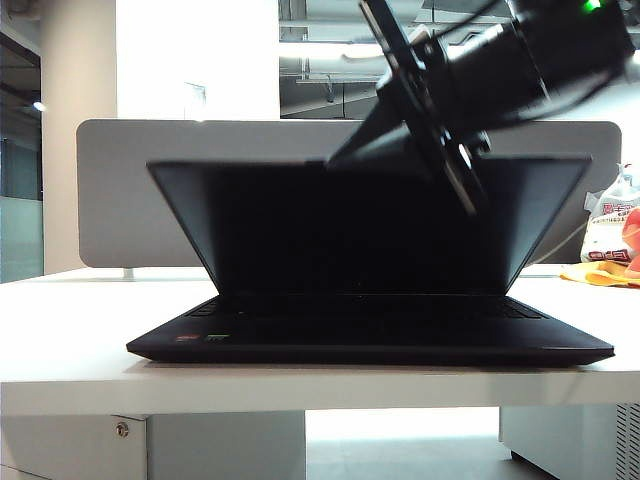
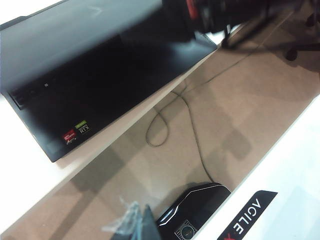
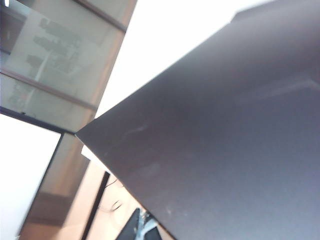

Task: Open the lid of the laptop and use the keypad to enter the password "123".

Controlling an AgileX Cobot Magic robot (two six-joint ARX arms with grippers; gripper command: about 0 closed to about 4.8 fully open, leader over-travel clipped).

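Laptop: slim black laptop [image 1: 370,340] at the centre of the white table [image 1: 60,330], half opened.
Lid: dark matte panel [image 1: 300,225], tilted forward over the keyboard.
Right hand: at its top edge, toward 1 o'clock [image 1: 345,158], closed.
Left hand: unseen, closed.
Stickers: red and green [image 2: 76,132], on the palm rest.

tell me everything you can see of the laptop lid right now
The lid is a thin, matte, dark panel, partly raised and leaning forward over the laptop base, hinged at the back. Its inner screen face is black and unlit. The right gripper, jaws shut, is at its top edge from the front; contact can't be confirmed. In the right wrist view the outer face fills much of the frame, smooth and greyish.
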